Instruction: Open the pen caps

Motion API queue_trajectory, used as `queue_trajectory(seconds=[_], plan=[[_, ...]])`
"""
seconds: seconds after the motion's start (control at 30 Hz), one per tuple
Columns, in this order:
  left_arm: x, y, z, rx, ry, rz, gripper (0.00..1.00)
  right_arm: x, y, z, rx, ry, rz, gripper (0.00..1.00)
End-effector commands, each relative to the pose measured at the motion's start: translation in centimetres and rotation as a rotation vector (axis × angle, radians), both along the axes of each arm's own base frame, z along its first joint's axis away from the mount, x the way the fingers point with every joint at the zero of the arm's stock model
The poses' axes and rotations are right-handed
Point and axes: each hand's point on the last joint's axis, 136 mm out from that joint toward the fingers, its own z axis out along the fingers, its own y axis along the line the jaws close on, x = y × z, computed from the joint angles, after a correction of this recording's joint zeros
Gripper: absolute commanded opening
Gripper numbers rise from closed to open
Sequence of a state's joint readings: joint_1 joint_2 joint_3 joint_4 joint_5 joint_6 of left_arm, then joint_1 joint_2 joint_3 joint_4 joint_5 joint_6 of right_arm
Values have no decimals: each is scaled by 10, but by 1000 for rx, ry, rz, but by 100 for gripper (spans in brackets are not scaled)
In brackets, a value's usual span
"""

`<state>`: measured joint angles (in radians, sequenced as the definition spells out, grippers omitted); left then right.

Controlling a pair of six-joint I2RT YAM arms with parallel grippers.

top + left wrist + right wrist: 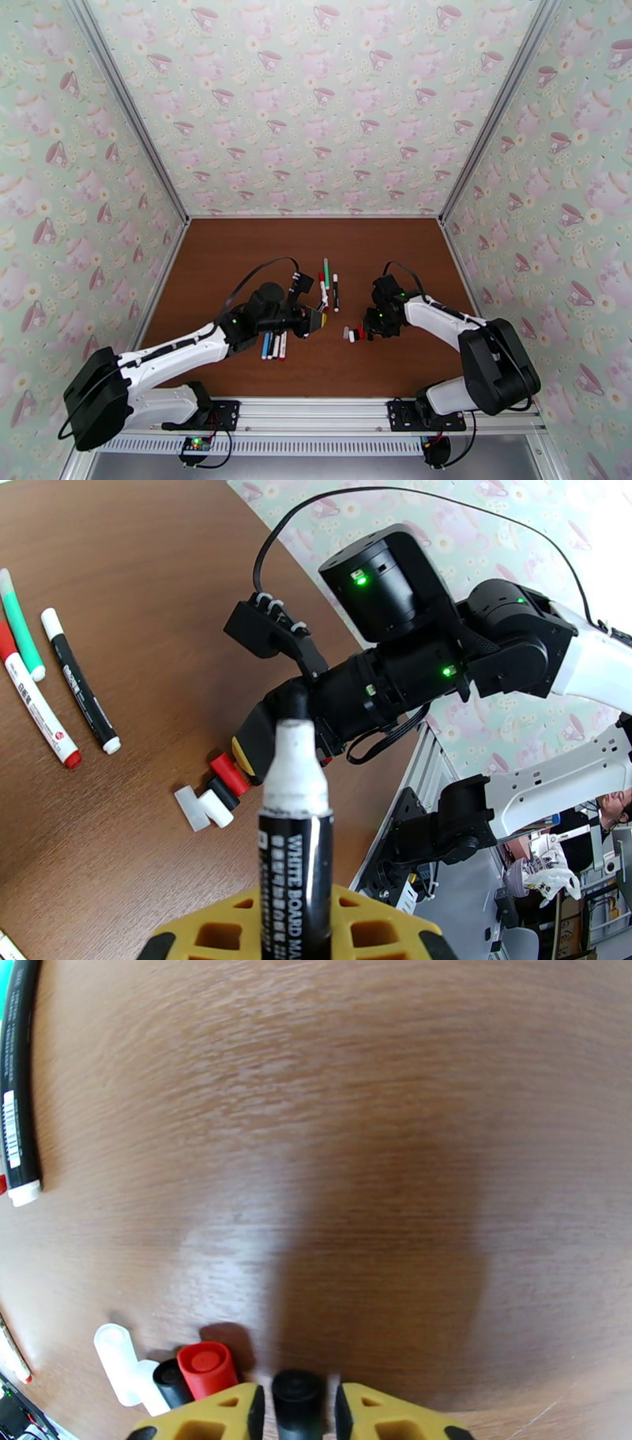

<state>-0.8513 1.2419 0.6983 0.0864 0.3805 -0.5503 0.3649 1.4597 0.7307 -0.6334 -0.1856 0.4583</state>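
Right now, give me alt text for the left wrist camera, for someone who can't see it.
The left tool grips an uncapped black whiteboard marker in the foreground. Behind it, the right arm reaches toward loose caps, white, black and red, on the brown table; three pens lie at left.

The brown wooden table (237, 253) carries three pens side by side near its middle: a green pen (325, 267), a red-and-white pen (321, 286) and a black pen (335, 292). Nearer the front lie several more pens (273, 345) and, to their right, a tight cluster of pen caps (353, 335) in white, black and red.
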Motion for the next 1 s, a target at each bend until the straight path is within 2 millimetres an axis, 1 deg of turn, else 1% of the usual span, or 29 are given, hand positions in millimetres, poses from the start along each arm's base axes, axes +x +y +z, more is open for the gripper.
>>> queue_trajectory(seconds=[0.0,0.1,0.2,0.47,0.57,0.7,0.97], plan=[[3,-7,14,-31,-10,-15,0,8,2,10,11,-44,0,33],[2,-8,13,-31,-6,-20,0,4,-1,10,2,-37,-5,34],[2,-9,13,-31,-7,-25,0,3,-2,10,4,-42,-8,28],[2,-9,14,-31,-6,-23,0,3,1,7,4,-35,4,23],[2,-8,14,-28,-7,-20,0,4,2,6,-4,-35,9,24],[1,-7,13,-25,-6,-18,0,3,1,4,-21,-28,15,30],[0,-8,13,-23,-5,-21,0,2,4,-2,-50,-23,33,27]])
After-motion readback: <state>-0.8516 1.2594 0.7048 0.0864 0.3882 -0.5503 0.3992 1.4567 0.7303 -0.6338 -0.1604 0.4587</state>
